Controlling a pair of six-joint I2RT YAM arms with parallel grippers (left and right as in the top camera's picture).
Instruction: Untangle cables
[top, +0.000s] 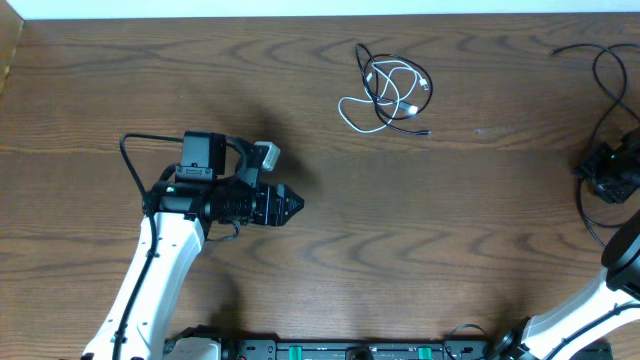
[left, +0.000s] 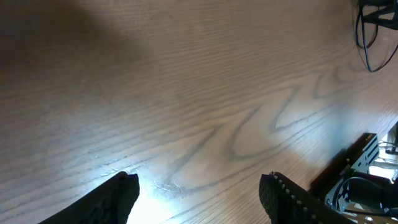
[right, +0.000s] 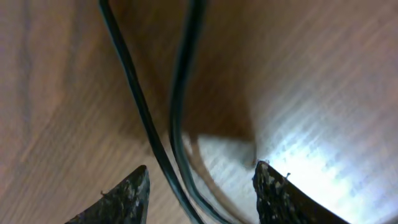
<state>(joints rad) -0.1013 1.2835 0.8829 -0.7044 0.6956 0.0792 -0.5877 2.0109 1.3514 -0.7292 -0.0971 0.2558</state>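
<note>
1. Overhead: black and white cables (top: 392, 92) lie knotted together, far on the counter (top: 480, 230), untouched.
2. Left hand (top: 296, 203) and right hand (right: 202, 180) both stand open, gripping nothing; next, the right one probably closes on the separate black cable between its fingers.

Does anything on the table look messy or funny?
Yes. The black cable and white cable lie tangled in one heap near the far edge of the table, looped through each other instead of lying apart.

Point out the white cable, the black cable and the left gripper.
white cable (top: 343, 111): overhead view, on its left loop.
black cable (top: 361, 50): overhead view, on its top bend.
left gripper (top: 293, 203): overhead view, between its fingertips.
</note>
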